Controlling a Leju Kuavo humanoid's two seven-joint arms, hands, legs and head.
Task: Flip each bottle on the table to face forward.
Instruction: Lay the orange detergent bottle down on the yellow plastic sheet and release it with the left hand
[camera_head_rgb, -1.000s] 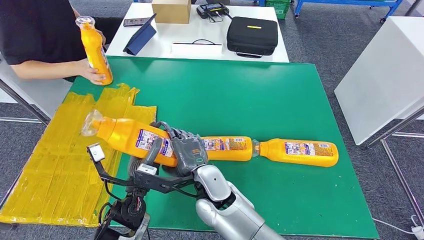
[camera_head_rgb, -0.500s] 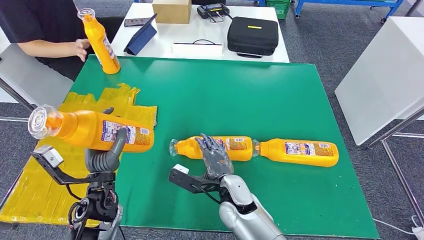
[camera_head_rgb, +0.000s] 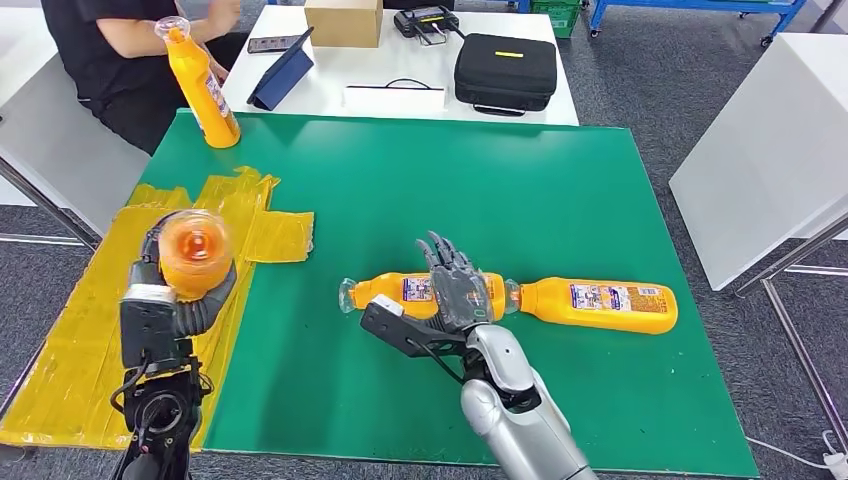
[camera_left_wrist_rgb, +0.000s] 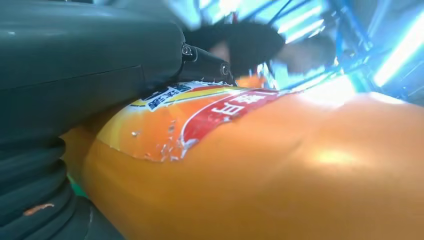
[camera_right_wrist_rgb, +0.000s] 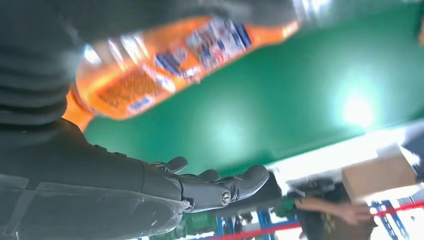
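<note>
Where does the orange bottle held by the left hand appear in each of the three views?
Head view: the held bottle is at lower left, cap end toward the camera, above the yellow sheet.
Left wrist view: its orange body and label take up most of the picture.
Right wrist view: I cannot find it; the bottle there lies on the mat.
Shared landmark: the green mat.

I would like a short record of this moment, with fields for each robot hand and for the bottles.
left robot hand: holds an orange bottle, cap end toward the camera
right robot hand: open, fingers apart, over the middle lying bottle
second lying bottle: on the green mat, on its side
standing bottle: upright at the far left corner of the mat
</note>
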